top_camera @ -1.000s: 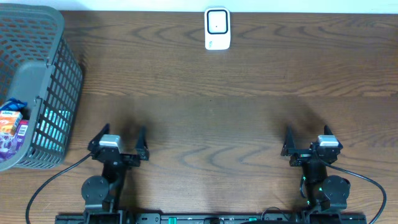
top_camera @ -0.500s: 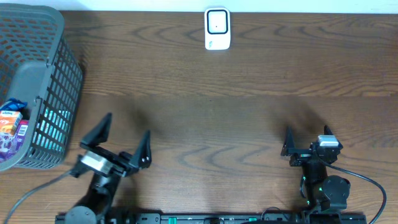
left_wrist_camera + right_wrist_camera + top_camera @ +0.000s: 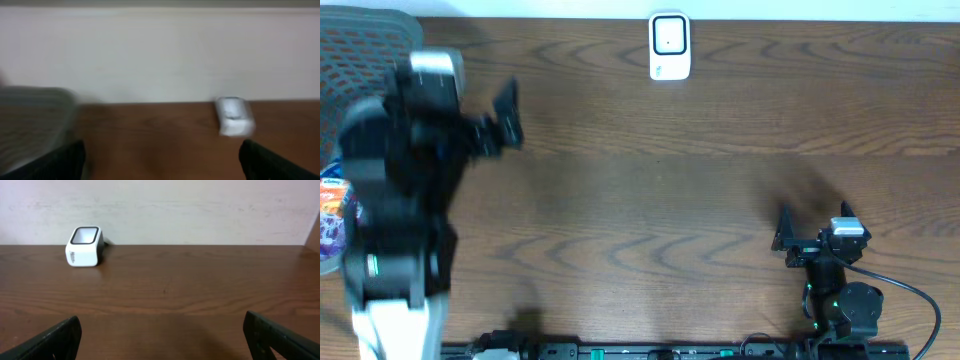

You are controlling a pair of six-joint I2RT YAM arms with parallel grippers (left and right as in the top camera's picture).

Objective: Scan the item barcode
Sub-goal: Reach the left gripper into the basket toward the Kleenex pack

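The white barcode scanner [image 3: 669,46] stands at the table's far edge, and shows again in the left wrist view [image 3: 234,116] and the right wrist view [image 3: 84,246]. Colourful packaged items [image 3: 332,205] lie in the grey mesh basket [image 3: 360,25] at the far left; no barcode shows. My left gripper [image 3: 485,128] is raised and blurred beside the basket, open with nothing between its fingers [image 3: 162,165]. My right gripper [image 3: 813,225] rests low at the front right, open and empty [image 3: 162,340].
The raised left arm hides most of the basket from above. In the left wrist view the basket [image 3: 30,115] is a grey blur at the left. Brown wooden tabletop [image 3: 660,200] stretches between the arms, with a pale wall [image 3: 200,210] behind the far edge.
The left arm has lifted from its rest at the front and swung up and left toward the basket. Its jaws stayed open. The right arm has not moved.
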